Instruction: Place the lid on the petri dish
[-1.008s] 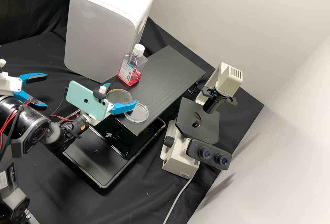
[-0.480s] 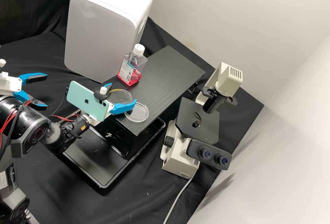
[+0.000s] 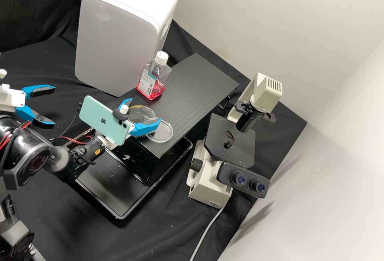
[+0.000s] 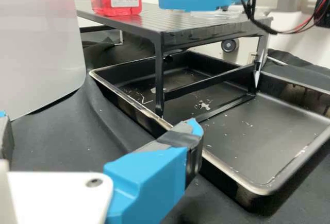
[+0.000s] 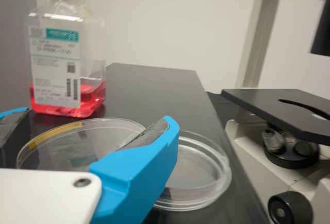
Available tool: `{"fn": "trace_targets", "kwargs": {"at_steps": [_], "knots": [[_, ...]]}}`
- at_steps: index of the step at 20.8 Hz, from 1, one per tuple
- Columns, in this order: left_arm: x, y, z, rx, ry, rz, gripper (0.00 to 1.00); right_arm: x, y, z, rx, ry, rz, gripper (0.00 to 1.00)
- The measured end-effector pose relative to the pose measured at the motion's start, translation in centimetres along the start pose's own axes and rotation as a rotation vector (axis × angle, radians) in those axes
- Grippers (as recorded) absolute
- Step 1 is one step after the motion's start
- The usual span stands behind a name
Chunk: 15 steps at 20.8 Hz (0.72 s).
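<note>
Lid (image 3: 140, 115): clear thin plastic; we judge it light, stiff, slippery and easily cracked; held over the black rack (image 3: 192, 85), just beside the petri dish (image 3: 161, 130).
Right gripper (image 3: 144, 111): pinching the lid across its rim.
Hold: we favour opposite rim edges and a gentle squeeze.
Left gripper (image 3: 54, 106): spread, well apart.

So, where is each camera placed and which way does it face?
High view: off the arms, facing forward and down over black bench; shows left gripper, right gripper.
Left wrist view: on left arm, facing black metal tray; fingers show.
Right wrist view: on right arm, facing clear round plastic lid; fingers show.
All share the clear red-filled bottle.
</note>
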Motion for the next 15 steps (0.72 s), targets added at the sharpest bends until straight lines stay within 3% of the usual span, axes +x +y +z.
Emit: {"fn": "trace_targets", "kwargs": {"at_steps": [3,4,8,12,15], "knots": [[0.0,-0.03,0.1,0.003,-0.004,-0.001,1.0,-0.4,1.1,0.1,0.015,0.008,0.031,0.0],[0.0,-0.03,0.1,0.015,-0.004,-0.001,1.0,-0.5,1.3,0.2,0.027,0.005,0.039,0.0],[0.0,-0.02,0.1,0.015,-0.002,-0.001,1.0,-0.7,2.1,1.0,0.038,-0.026,0.068,0.0],[0.0,-0.02,0.1,0.015,-0.002,-0.001,1.0,-0.8,2.2,1.6,0.055,-0.053,0.074,0.0],[0.0,-0.02,0.1,0.015,-0.002,-0.001,1.0,-0.6,1.9,2.3,0.058,-0.074,0.059,0.0]]}}
